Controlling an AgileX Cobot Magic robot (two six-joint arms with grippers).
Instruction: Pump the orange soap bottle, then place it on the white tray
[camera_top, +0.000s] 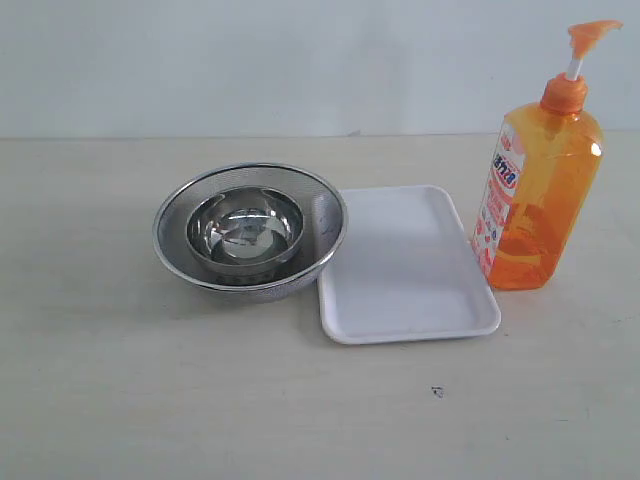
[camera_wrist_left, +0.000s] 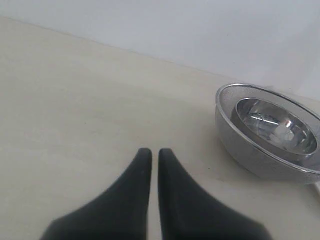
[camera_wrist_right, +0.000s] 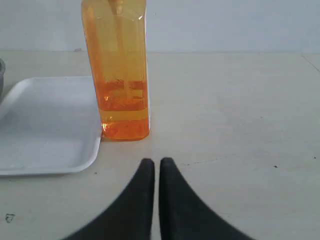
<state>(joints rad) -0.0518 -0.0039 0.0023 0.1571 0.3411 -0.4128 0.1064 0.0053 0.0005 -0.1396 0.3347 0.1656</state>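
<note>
The tall translucent orange plastic soap bottle (camera_top: 540, 200) stands upright on the pale beige worktop (camera_top: 120, 400), toward its right edge. Orange liquid (camera_top: 530, 250) fills its lower part, and the pump head (camera_top: 592, 35) is raised on its stem. Just beside it lies the flat white rectangular tray (camera_top: 400, 270). Against the tray's left side sits the round steel mesh strainer (camera_top: 172, 255), a shiny steel bowl (camera_top: 245, 232) nested inside. Left gripper (camera_wrist_left: 155, 152) and right gripper (camera_wrist_right: 156, 162) hang over the worktop, black jaws pressed together, gripping nothing. The right one faces the bottle.

beige table (camera_top: 150, 400) carries a steel strainer (camera_top: 326, 226), white tray (camera_top: 405, 262) and orange soap bottle (camera_top: 540, 200).
</note>
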